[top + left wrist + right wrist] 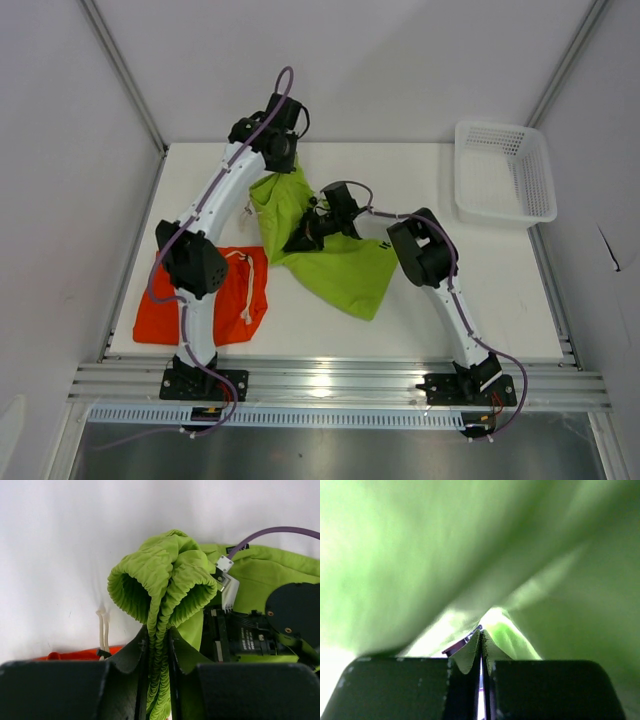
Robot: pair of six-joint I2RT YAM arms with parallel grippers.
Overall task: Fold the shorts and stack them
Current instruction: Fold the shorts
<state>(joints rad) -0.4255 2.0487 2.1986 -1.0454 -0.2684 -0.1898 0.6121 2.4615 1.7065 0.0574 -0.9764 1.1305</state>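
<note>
The lime green shorts (345, 272) lie spread on the middle of the table, with their far end lifted. My left gripper (283, 160) is shut on their bunched elastic waistband (165, 580), which is squeezed between the fingers (159, 630). My right gripper (298, 243) is at the shorts' left edge. In the right wrist view it (481, 629) is shut, a thin fold of green cloth (420, 555) pinched at its tips. The orange-red shorts (215, 300) lie flat at the front left with the white drawstring (102, 630) showing.
A white mesh basket (505, 170) stands at the back right corner of the table. The right arm's black wrist (295, 610) is close beside my left gripper. Metal rails (330, 385) run along the near edge.
</note>
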